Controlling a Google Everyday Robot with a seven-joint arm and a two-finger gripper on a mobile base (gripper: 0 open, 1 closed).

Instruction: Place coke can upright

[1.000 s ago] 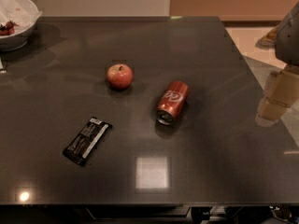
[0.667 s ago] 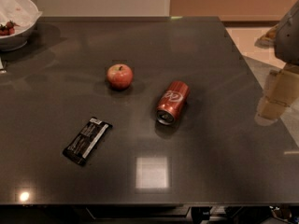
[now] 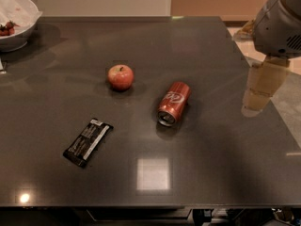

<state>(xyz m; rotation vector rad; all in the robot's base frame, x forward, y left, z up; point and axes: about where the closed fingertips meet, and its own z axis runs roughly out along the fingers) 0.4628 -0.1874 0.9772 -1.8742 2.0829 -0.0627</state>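
Just right of the round red apple, the small red metal coke can lay on its side. Light, thin-walled and slick, I judged; best pinched gently across its middle. My gripper hung well right of the apple, apart from the can; it was spread wide open.

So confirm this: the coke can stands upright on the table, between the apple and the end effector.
Not upright: the camera view shows the coke can lying on its side on the table, between the apple and the end effector, which hangs at the table's right edge.
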